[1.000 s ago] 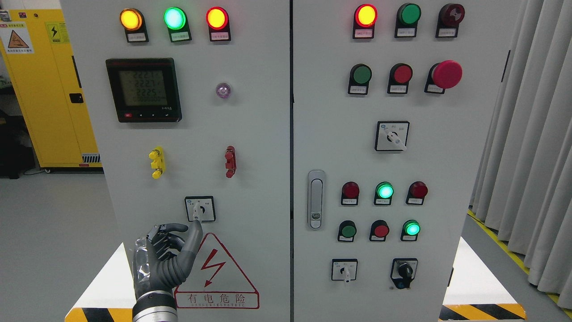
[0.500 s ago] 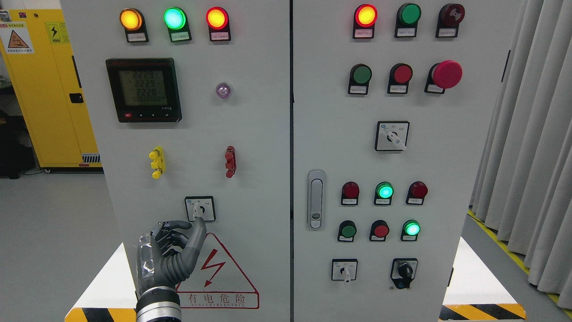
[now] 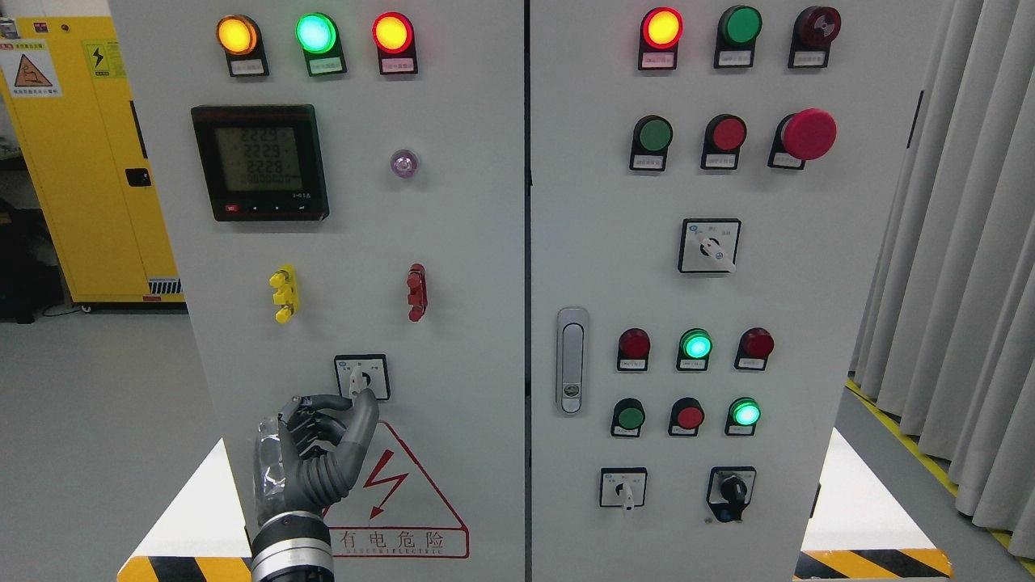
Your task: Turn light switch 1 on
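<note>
- Fingers [image 3: 311,428] of the left hand [image 3: 311,461] are curled in toward the palm and grip nothing, while the thumb sticks up with its tip at the lower edge of the switch [image 3: 361,377]
- Left hand rises from the bottom edge, left of the middle, its silver wrist cuff just above that edge
- Switch is a small square rotary selector low on the left door [image 3: 453,242], just above the red warning triangle [image 3: 396,493]; its white lever points roughly straight down, toward the thumb tip
- Whether the thumb presses the lever or only meets it cannot be told
- Above the switch sit a yellow terminal [image 3: 284,293] and a red terminal [image 3: 416,292], and higher up a black meter [image 3: 260,162] with a lit display
- Three lamps [image 3: 315,33] glow along the top of that door: amber, green, red
- Right door [image 3: 808,323] carries more lamps, push buttons and three more selectors
- Right hand does not show
</note>
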`<state>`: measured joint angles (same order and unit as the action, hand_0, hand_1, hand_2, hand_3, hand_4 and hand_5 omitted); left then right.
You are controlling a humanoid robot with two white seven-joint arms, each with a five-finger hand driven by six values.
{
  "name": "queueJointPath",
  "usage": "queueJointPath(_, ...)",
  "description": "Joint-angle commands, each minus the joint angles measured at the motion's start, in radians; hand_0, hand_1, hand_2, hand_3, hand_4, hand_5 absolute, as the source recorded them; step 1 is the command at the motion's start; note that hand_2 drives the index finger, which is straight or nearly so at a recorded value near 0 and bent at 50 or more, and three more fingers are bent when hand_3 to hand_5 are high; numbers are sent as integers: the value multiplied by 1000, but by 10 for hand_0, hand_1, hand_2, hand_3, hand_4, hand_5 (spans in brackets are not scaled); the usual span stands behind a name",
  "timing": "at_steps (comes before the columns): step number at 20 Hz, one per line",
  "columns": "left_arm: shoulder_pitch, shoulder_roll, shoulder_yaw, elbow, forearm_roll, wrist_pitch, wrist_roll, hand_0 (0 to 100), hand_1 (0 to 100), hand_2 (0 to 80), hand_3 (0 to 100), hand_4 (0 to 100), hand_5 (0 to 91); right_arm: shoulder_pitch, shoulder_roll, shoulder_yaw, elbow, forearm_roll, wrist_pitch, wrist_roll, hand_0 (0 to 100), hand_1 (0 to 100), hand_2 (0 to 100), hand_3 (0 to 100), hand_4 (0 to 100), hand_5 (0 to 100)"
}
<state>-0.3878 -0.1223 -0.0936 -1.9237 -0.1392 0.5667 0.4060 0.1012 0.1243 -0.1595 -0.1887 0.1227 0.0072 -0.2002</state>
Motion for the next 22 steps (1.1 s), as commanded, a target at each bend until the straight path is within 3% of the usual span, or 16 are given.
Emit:
queueJointPath(1, -9, -5, -3, 14, 0, 1, 0, 233, 684, 574, 874, 801, 834, 0, 0, 0, 0, 0, 1, 1, 0, 500, 40, 0, 0, 0)
queueJointPath(22, -26, -7, -5, 34, -14, 9, 0, 237, 666, 592, 878, 802, 840, 0, 0, 0, 0, 0, 1, 1, 0, 500, 40, 0, 0, 0)
